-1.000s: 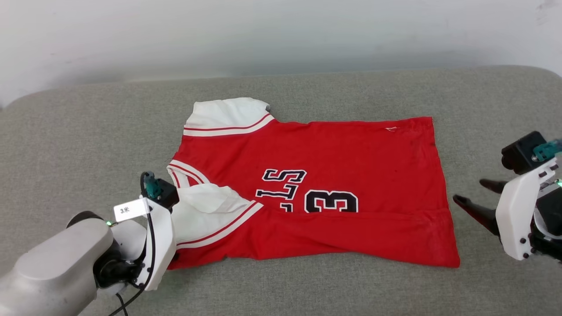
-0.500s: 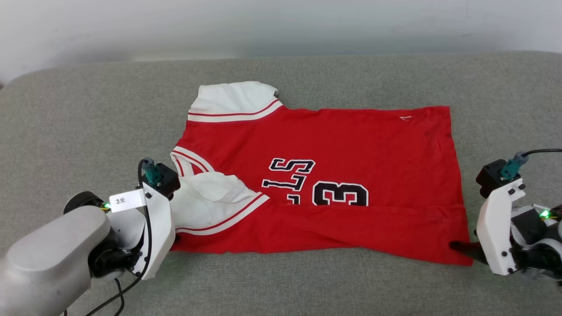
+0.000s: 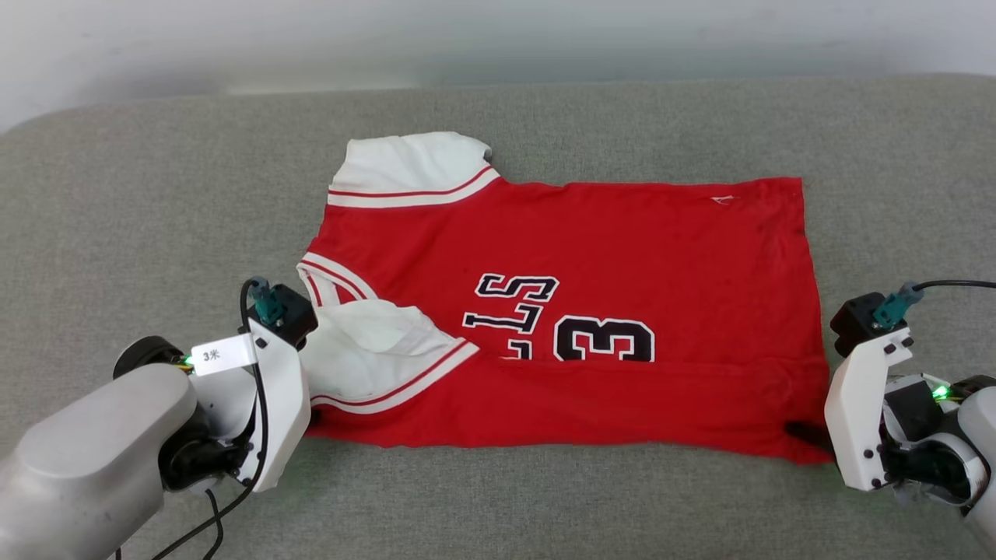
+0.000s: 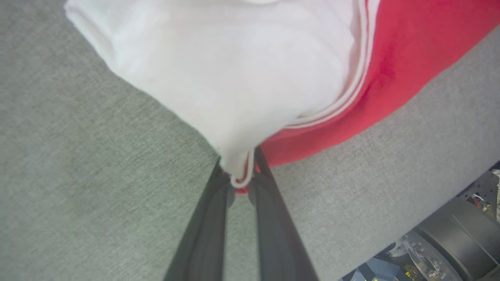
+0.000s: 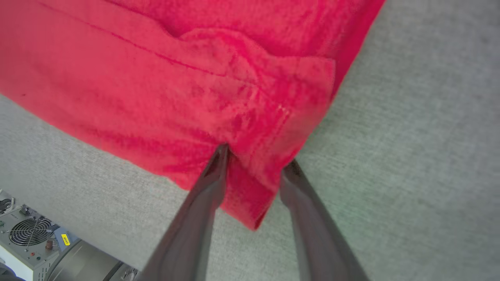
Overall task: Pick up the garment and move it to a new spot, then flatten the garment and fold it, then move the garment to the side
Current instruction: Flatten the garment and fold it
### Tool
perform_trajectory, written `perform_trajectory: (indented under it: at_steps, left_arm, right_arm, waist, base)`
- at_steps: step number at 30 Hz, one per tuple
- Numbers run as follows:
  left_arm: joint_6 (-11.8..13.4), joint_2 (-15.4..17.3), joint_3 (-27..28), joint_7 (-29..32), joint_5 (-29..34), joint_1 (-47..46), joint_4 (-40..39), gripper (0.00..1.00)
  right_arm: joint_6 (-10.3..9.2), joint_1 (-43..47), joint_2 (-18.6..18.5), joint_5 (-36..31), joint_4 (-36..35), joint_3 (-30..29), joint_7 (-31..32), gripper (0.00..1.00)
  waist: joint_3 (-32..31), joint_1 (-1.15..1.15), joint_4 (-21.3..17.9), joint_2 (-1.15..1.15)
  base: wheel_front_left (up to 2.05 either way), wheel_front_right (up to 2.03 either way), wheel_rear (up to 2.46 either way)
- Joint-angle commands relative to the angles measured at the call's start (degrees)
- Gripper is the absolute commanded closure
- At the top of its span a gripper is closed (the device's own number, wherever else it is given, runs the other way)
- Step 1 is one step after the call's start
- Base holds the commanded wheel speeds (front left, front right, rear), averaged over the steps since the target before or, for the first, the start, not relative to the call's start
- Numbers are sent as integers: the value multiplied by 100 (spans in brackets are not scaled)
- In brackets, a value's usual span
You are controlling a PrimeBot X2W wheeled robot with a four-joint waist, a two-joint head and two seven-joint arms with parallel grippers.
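Observation:
The garment (image 3: 560,257), a red jersey with white sleeves and black lettering facing up, lies spread on the grey cushion, its near long edge folded over. My left gripper (image 3: 310,420) is at its near left corner. In the left wrist view that gripper (image 4: 239,175) is shut on the edge of the white sleeve (image 4: 242,78). My right gripper (image 3: 797,429) is at the near right corner. In the right wrist view its jaws (image 5: 256,164) stand apart, one on each side of the red hem corner (image 5: 254,187), with cloth between them.
The grey padded surface (image 3: 156,194) runs wide on all sides of the jersey, with a white wall (image 3: 498,39) behind it. The robot's base and a fan unit (image 5: 27,230) show past the near edge in the wrist views.
My right gripper came in from the right and set its open jaws around the jersey's near right corner, then began to narrow. The head view shifted. The left grip stays as it was.

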Motion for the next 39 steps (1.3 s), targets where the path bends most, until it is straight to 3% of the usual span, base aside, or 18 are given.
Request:
perform_trajectory:
  at_steps: [1,9,21,26,33,34,35,39]
  left_arm:
    - [-2,16,-23,-50,-25,75,17,100]
    - [-3,117,-49,-141,-124,393,-83,100]
    - [2,433,-70,-334,-83,1334,-663,100]
    - [79,441,-72,-348,-138,1693,-808,100]
    - [113,333,-73,-344,-145,1952,-729,100]
    - [122,338,-46,-401,-117,1925,-722,25]
    - [139,352,-2,-449,-123,1894,-720,0]
    - [185,507,192,-678,-81,1717,-907,0]
  right_arm:
    - [17,156,155,68,31,209,-50,100]
    - [9,228,-551,423,-547,306,-477,100]
    - [9,1247,-1342,841,-1292,266,-769,100]
    - [9,1577,-1449,815,-1343,174,-718,100]
    - [8,1696,-1097,629,-912,80,-808,100]
    - [8,1699,-1048,605,-880,64,-840,52]
    - [8,1699,-1014,565,-893,56,-898,0]
    - [9,1667,-1026,404,-1101,-119,-1342,0]
  waist:
    - [-102,0,-13,0]
    - [-646,0,3,0]
    - [-1103,0,59,0]
    - [-1065,0,49,0]
    - [-975,0,48,0]
    - [-986,0,52,0]
    - [-1013,0,56,0]
    - [-1150,0,52,0]
  base:
    - [0,0,0]
    - [0,0,0]
    - [0,0,0]
    - [0,0,0]
    - [0,0,0]
    - [0,0,0]
    - [0,0,0]
    - [0,0,0]
